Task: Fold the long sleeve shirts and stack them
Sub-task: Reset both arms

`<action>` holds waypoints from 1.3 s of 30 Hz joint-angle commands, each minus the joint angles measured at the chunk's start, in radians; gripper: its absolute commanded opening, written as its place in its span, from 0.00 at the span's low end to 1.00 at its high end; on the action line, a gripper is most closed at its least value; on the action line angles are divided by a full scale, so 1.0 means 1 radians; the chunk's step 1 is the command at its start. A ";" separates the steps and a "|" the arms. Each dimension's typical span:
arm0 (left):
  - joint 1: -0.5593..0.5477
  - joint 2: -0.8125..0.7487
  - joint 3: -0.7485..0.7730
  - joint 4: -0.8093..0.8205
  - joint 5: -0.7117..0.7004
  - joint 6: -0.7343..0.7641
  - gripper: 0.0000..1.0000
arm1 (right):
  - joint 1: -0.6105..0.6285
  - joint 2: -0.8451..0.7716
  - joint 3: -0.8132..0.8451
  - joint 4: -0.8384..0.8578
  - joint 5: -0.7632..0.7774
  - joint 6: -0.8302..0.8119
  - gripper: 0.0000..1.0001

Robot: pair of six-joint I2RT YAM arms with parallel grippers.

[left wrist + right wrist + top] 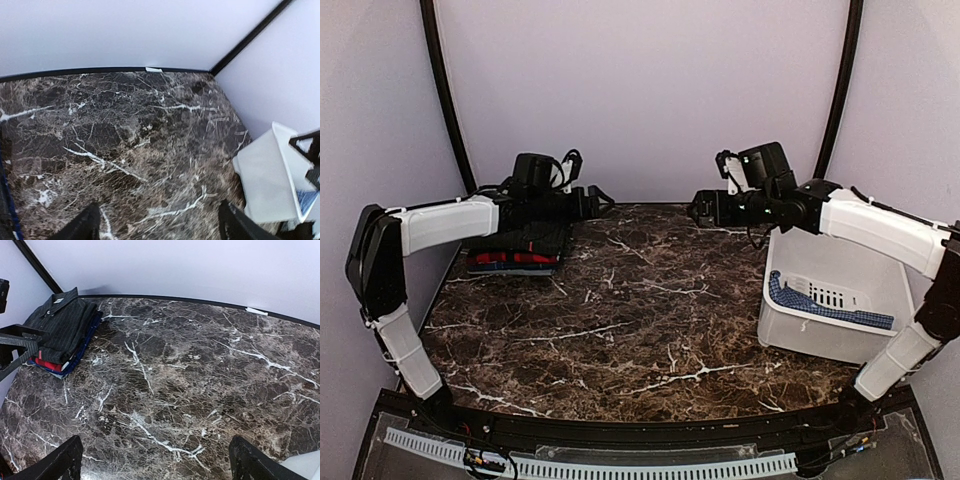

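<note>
Folded stack [515, 250] at upper left of the top view, flat on the marble surface [650, 300], close to the back wall. Charcoal shirt [62, 325] on top, pinstriped, collar toward the wall. Red shirt [47, 363] beneath, only its edge showing. Blue layer [74, 361] at the very bottom.

Left arm up from the lower left corner, elbow folded sharply by the left edge. White forearm level and pointing right, wrist over the stack's far side. Left claw [592, 198] just past the stack's right edge, aimed toward frame centre, gripping nothing. In its own view, fingers [82, 227] spread wide at the bottom edge, bare surface between them.

Right arm much the same in mirror: up from the lower right corner, elbow at the right edge, forearm sloping left above the bin [810, 335]. Right claw [700, 208] at upper centre-right, pointing left, well apart from the stack. Fingers [60, 462] likewise wide apart and empty.

Blue cloth [825, 303] lying inside the bin at right of frame.
</note>
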State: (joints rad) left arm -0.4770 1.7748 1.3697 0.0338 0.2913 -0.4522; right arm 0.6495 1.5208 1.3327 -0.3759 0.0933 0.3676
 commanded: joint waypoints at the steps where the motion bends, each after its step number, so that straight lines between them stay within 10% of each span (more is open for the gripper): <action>1: -0.020 -0.144 -0.105 0.062 -0.039 0.003 0.90 | 0.029 -0.041 -0.036 0.127 -0.059 -0.027 0.98; 20: -0.041 -0.574 -0.480 0.136 -0.154 0.051 0.99 | 0.033 -0.096 -0.151 0.408 -0.156 -0.022 0.99; 39: -0.041 -0.592 -0.485 0.161 -0.162 0.067 0.99 | 0.033 -0.104 -0.155 0.381 -0.058 0.004 0.99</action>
State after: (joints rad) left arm -0.5148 1.1973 0.8871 0.1638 0.1333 -0.4026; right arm 0.6765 1.4437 1.1870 -0.0223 0.0120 0.3607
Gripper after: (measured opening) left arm 0.989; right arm 0.986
